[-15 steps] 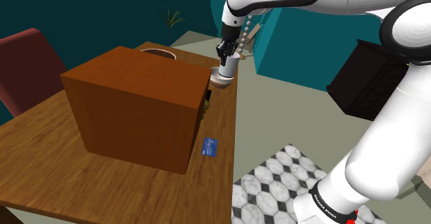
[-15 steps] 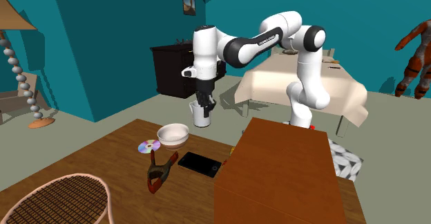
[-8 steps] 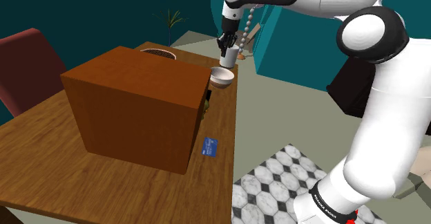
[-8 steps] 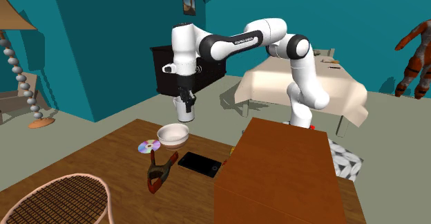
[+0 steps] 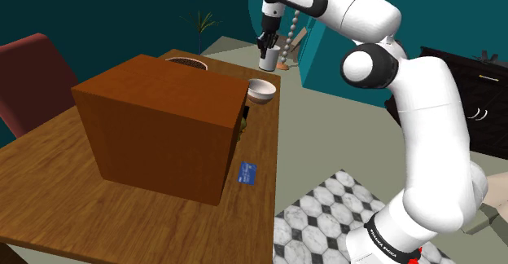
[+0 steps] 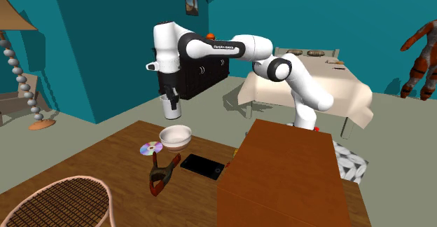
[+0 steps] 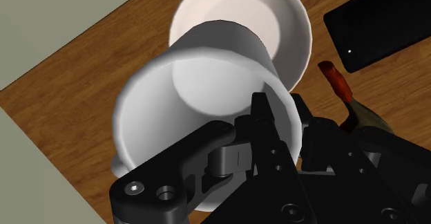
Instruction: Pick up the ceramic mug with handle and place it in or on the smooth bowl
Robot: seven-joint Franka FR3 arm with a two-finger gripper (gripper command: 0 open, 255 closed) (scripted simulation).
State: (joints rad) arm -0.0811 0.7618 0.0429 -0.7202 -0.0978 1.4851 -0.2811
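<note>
A white mug [image 6: 170,109] hangs in the air with my gripper [image 6: 170,97] shut on its rim from above. It is upright, a short way above the white bowl [image 6: 175,136] on the wooden table [image 6: 105,159]. In the shoulder view the mug [image 5: 269,59] and gripper [image 5: 265,47] are higher in the picture than the bowl [image 5: 261,90], toward the table's far end. The wrist view looks into the mug [image 7: 200,84] with the bowl [image 7: 293,32] below it, partly hidden behind it. My gripper [image 7: 276,122] pinches the mug's wall. I cannot see the handle.
A big brown box [image 5: 159,124] fills the middle of the table, with a blue card [image 5: 247,173] beside it. Near the bowl lie a disc [image 6: 150,148], a black flat device [image 6: 203,165] and a brown clamp-like object [image 6: 161,175]. A racket [image 6: 56,201] lies at the near corner.
The arm has carried the mug toward the second exterior view's left, from beside the bowl to just above it. The grip has not changed.
</note>
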